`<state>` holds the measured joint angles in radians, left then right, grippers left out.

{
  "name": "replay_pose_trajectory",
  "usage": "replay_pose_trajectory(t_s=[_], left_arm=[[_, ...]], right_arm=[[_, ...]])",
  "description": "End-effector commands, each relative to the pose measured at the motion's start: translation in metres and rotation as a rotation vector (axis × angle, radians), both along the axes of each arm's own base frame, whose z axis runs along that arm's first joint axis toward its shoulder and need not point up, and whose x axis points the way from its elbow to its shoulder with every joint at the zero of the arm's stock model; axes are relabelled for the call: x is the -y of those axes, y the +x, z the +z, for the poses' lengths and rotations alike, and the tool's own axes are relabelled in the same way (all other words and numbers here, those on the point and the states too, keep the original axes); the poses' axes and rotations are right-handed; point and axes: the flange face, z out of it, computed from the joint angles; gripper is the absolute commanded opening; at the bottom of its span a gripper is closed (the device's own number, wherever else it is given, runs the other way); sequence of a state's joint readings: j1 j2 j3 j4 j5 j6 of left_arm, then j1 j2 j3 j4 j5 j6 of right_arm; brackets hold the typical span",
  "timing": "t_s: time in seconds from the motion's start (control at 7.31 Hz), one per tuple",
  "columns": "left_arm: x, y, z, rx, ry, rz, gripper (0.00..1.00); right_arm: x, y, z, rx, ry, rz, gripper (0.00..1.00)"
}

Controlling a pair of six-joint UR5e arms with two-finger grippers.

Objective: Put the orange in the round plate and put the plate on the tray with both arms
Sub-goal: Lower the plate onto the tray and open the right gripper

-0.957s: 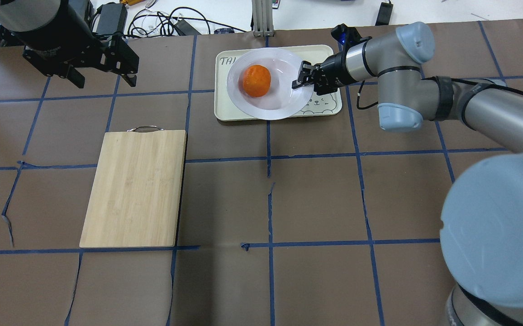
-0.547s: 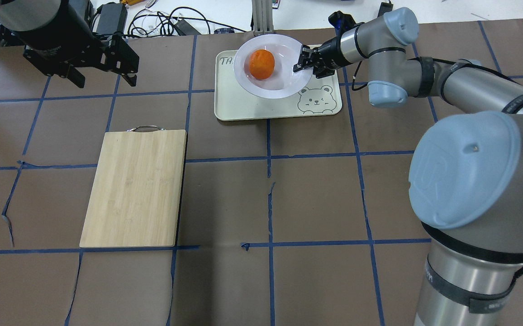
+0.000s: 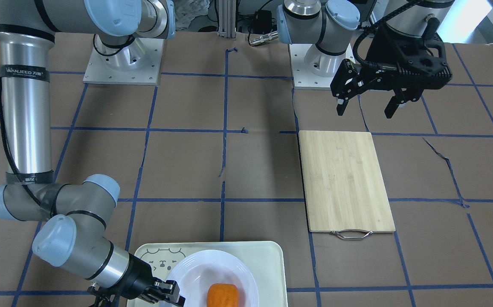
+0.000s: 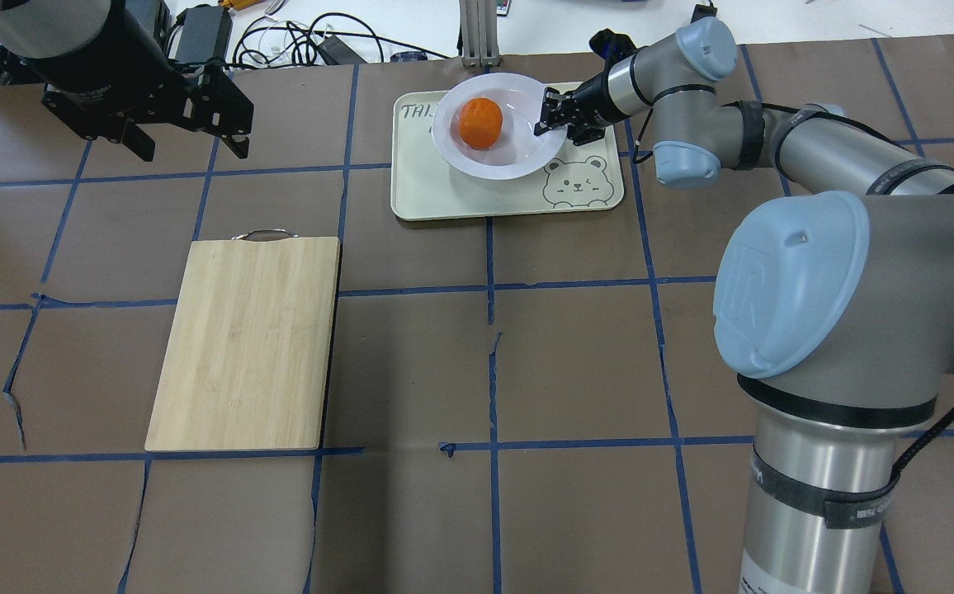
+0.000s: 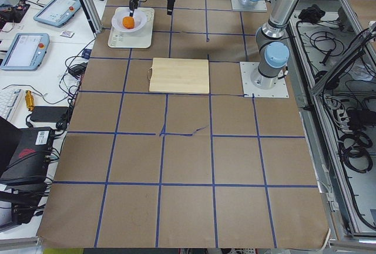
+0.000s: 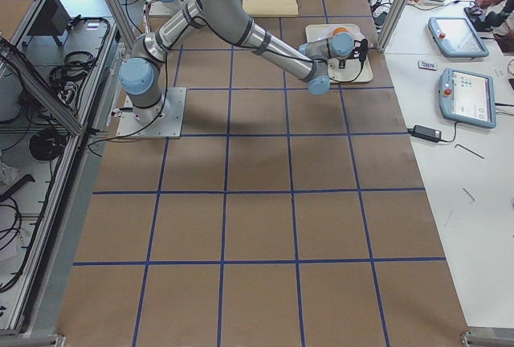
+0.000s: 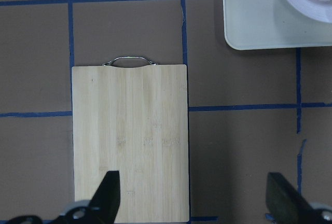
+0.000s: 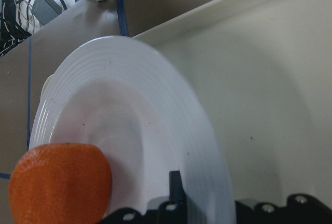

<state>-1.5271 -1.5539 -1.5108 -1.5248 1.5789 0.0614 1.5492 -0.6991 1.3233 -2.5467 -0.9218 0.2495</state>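
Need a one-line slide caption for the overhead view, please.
Right gripper grips the round plate holding the orange over the tray.

Orange (image 4: pixel 479 123) bright orange. Plate (image 4: pixel 518 161) shiny white. Tray (image 4: pixel 427 194) pale cream, grey bear face (image 4: pixel 573 184). Table (image 4: pixel 576 363) brown, blue lines.

Glossy ceramic plate (image 4: pixel 489 125), dimpled orange (image 4: pixel 479 123), smooth plastic tray (image 4: pixel 436 186), matt bamboo board (image 4: pixel 247 342) w/ metal handle.

"WANJEED" on black band (image 3: pixel 23 73) round right arm, "TAI" handwritten on tray (image 4: pixel 416 110) corner
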Motion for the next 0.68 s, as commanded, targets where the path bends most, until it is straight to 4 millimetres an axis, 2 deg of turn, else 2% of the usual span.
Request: replay_pose_trajectory(t_s=[0.0,0.14,0.27,0.41,0.55], left_arm=[[0.0,0.001,0.0,-0.002,0.0,0.002,1.0],[0.0,-0.001,0.001,-0.005,-0.002,0.0,1.0],[0.001,-0.002,0.0,-0.009,0.0,0.001,1.0],[0.002,-0.002,0.0,-0.008,0.0,-0.005,1.0],[0.002,-0.002,0.0,-0.008,0.0,-0.005,1.0]], right_arm=[[-0.001,0.005,-0.013,-0.007,0.019,0.005,0.26],[-0.003,0.004,-0.014,-0.007,0.024,0.003,0.73],[-0.004,0.004,-0.012,-0.006,0.025,0.002,1.0],[-0.004,0.004,-0.001,-0.007,0.012,-0.001,1.0],[-0.007,-0.002,0.031,-0.061,0.02,-0.019,1.0]])
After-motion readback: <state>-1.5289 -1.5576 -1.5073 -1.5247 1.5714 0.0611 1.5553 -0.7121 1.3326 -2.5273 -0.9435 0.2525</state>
